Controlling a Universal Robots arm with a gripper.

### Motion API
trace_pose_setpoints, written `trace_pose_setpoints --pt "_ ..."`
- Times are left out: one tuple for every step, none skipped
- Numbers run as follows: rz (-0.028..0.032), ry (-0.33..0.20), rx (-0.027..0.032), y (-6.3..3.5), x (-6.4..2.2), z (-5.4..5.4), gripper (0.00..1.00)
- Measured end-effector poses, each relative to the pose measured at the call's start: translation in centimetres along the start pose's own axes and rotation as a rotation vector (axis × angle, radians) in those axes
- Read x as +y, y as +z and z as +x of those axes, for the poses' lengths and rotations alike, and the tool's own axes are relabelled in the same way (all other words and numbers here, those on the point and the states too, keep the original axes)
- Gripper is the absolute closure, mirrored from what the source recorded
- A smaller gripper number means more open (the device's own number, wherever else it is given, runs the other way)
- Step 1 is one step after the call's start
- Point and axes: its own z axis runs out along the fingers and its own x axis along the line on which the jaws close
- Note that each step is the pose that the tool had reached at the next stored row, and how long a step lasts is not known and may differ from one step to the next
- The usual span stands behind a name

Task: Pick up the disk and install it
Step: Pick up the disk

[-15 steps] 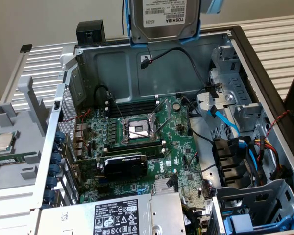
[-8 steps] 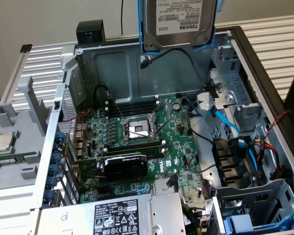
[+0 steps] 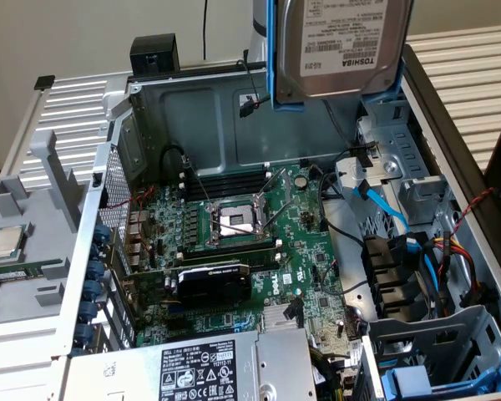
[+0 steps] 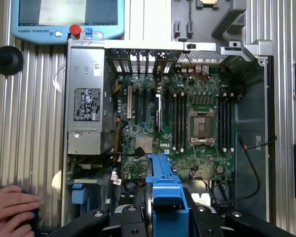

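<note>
The disk (image 3: 342, 46), a grey metal drive with a white Toshiba label in a blue carrier frame, hangs upright above the far side of the open computer case (image 3: 150, 109). In the wrist view the carrier's blue edge (image 4: 165, 190) sits between the black fingers (image 4: 130, 217) of my gripper (image 4: 166, 215), which is shut on it. Below it lie the motherboard (image 4: 187, 123) and the metal drive bays (image 3: 401, 167) at the exterior view's right.
A silver power supply (image 3: 200, 372) with a warning label fills the case's near end. A small processor chip (image 3: 7, 244) rests on a grey tray at the exterior view's left. Blue and black cables (image 3: 384, 209) cross the bays. A person's hand (image 4: 10, 207) and a teach pendant (image 4: 64, 19) lie beside the case.
</note>
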Motion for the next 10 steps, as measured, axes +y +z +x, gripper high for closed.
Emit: trace_pose_setpoints --pt "0.0000 0.000 -0.0008 -0.02 -0.16 0.3 0.63" --pt "0.0000 0.000 -0.0024 -0.04 -0.30 0.7 0.63" --pt "0.0001 0.000 -0.0043 -0.06 -0.43 1.0 0.63" --pt "0.0000 0.000 -0.0064 -0.07 -0.54 1.3 0.63" --pt "0.0001 -0.001 -0.0092 -0.08 -0.65 1.6 0.63" --pt "0.0001 -0.001 -0.0120 -0.10 -0.76 1.9 0.63" --pt "0.0001 -0.001 -0.0145 -0.11 -0.88 2.2 0.63" --pt "0.0001 -0.001 -0.0168 -0.13 -1.00 2.5 0.63" --pt "0.0001 -0.001 -0.0190 -0.15 -1.12 2.8 0.63" --pt "0.0002 -0.001 -0.0211 -0.17 -1.25 3.1 0.63"
